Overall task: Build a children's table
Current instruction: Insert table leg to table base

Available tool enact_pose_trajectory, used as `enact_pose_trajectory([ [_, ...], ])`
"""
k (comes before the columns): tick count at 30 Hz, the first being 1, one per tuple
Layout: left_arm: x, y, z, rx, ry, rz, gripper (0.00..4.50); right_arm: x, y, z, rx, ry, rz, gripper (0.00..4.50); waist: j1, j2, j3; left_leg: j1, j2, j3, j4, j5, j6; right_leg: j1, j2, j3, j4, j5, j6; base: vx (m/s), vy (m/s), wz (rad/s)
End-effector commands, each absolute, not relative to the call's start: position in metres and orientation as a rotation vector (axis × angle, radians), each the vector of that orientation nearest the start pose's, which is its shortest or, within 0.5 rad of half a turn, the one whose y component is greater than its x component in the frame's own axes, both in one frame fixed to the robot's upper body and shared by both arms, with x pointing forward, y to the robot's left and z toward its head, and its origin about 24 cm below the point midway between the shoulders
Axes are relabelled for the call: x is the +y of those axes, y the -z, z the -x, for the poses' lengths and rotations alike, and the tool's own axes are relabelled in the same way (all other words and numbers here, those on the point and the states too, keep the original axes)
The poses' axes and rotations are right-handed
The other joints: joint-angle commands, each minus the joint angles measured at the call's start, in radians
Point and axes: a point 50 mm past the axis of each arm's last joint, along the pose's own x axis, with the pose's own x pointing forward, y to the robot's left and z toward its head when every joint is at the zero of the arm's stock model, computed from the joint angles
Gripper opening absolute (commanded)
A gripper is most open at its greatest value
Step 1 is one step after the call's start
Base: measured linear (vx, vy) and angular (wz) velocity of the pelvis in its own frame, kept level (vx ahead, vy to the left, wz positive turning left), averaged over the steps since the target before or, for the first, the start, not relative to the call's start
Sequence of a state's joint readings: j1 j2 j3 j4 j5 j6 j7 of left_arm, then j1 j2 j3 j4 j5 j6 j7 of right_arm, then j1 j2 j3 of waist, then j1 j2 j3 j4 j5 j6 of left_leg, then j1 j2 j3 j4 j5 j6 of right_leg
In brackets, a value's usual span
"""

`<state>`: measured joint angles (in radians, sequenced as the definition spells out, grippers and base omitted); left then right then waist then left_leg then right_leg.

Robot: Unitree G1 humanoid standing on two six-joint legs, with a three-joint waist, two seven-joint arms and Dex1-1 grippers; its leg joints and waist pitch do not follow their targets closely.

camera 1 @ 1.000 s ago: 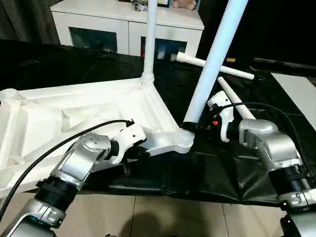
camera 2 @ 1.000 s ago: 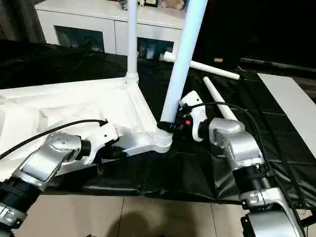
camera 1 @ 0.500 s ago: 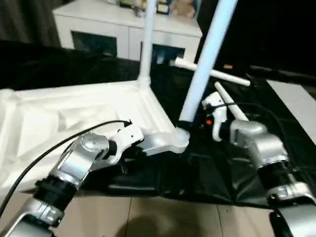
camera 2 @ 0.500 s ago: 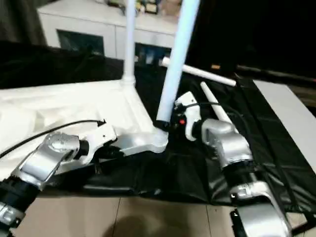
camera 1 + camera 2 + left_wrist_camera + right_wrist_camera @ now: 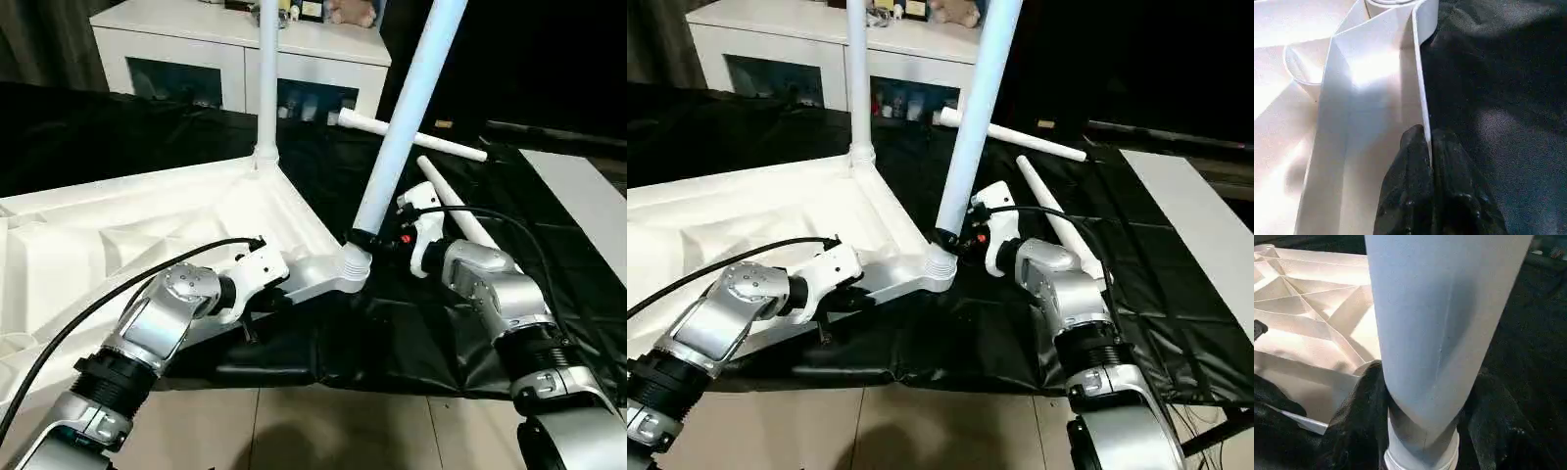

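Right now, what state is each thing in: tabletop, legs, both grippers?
White plastic ribbed tabletop: upside down on the black sheet, near edge pinched.
Far white tapered leg: upright in its corner socket.
Near white tapered leg: standing tilted in the near corner socket.
Two loose white legs: lying on the black sheet, unfitted.
Left gripper: shut on the tabletop's edge.
Right gripper: closed around the near leg's base.

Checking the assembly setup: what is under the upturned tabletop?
A black sheet lies under the tabletop and spreads past its near corner, with two loose legs lying on it farther back. Whatever lies beneath the tabletop's middle is covered.
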<state>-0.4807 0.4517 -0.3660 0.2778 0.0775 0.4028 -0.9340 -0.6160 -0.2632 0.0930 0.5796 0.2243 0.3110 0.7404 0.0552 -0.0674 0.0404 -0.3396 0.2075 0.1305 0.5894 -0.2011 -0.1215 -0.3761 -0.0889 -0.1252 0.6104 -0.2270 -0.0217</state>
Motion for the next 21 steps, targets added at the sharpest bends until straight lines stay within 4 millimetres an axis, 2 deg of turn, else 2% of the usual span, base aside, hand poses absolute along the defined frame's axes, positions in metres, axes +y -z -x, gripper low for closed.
enact_pose_trajectory([
  [1, 0.123, -0.081, -0.312, 0.373, 1.100, -0.609, 0.00, -0.152, -0.017, -0.327, 0.574, -0.709, 0.022, 1.80, -0.003, 0.022, -0.030, 0.003, 0.025, -0.005, -0.093, -0.445, -0.008, 0.020, -0.071, 0.053, -0.117, -0.509, -0.080, 0.000, 0.000, 0.00],
  [2, 0.123, -0.080, -0.312, 0.379, 1.104, -0.589, 0.00, -0.152, -0.018, -0.328, 0.567, -0.709, 0.022, 1.80, -0.001, 0.021, -0.029, 0.007, 0.025, -0.002, -0.092, -0.442, -0.005, 0.016, -0.072, 0.056, -0.119, -0.516, -0.078, 0.000, 0.000, 0.00],
  [7, 0.122, -0.081, -0.312, 0.379, 1.106, -0.583, 0.00, -0.152, -0.018, -0.328, 0.563, -0.710, 0.022, 1.80, -0.002, 0.020, -0.026, 0.011, 0.024, -0.002, -0.092, -0.460, -0.003, 0.013, -0.072, 0.052, -0.126, -0.559, -0.057, 0.000, 0.000, 0.00],
  [8, 0.123, -0.080, -0.311, 0.384, 1.115, -0.586, 0.00, -0.152, -0.020, -0.329, 0.555, -0.712, 0.025, 1.80, -0.002, 0.015, -0.026, 0.011, 0.023, -0.002, -0.092, -0.460, -0.001, 0.013, -0.072, 0.052, -0.127, -0.564, -0.054, 0.000, 0.000, 0.00],
  [15, 0.124, -0.080, -0.310, 0.382, 1.112, -0.590, 0.00, -0.150, -0.027, -0.332, 0.510, -0.728, 0.011, 1.80, -0.002, 0.019, -0.024, 0.014, 0.023, -0.004, -0.093, -0.485, -0.002, 0.007, -0.073, 0.049, -0.134, -0.597, -0.039, 0.000, 0.000, 0.00],
  [16, 0.124, -0.080, -0.310, 0.382, 1.113, -0.591, 0.00, -0.149, -0.028, -0.332, 0.508, -0.732, 0.002, 2.36, -0.002, 0.019, -0.024, 0.014, 0.023, -0.004, -0.093, -0.485, -0.001, 0.007, -0.073, 0.049, -0.134, -0.598, -0.038, 0.000, 0.000, 0.00],
  [19, 0.124, -0.081, -0.311, 0.379, 1.113, -0.592, 0.00, -0.148, -0.029, -0.332, 0.503, -0.739, -0.011, 2.50, -0.003, 0.019, -0.024, 0.013, 0.024, -0.005, -0.095, -0.484, -0.002, 0.009, -0.073, 0.048, -0.135, -0.591, -0.039, 0.000, 0.000, 0.00],
  [20, 0.124, -0.081, -0.311, 0.378, 1.112, -0.593, 0.00, -0.148, -0.029, -0.332, 0.499, -0.736, 0.005, 2.63, 0.004, 0.021, -0.034, 0.015, 0.027, 0.001, -0.097, -0.433, 0.002, 0.013, -0.074, 0.056, -0.130, -0.513, -0.068, 0.000, 0.000, 0.00],
  [21, 0.124, -0.081, -0.311, 0.378, 1.112, -0.593, 0.00, -0.148, -0.029, -0.332, 0.499, -0.736, 0.005, 2.75, 0.007, 0.018, -0.037, 0.011, 0.028, 0.006, -0.098, -0.404, 0.007, 0.015, -0.075, 0.060, -0.126, -0.467, -0.080, 0.000, 0.000, 0.00],
])
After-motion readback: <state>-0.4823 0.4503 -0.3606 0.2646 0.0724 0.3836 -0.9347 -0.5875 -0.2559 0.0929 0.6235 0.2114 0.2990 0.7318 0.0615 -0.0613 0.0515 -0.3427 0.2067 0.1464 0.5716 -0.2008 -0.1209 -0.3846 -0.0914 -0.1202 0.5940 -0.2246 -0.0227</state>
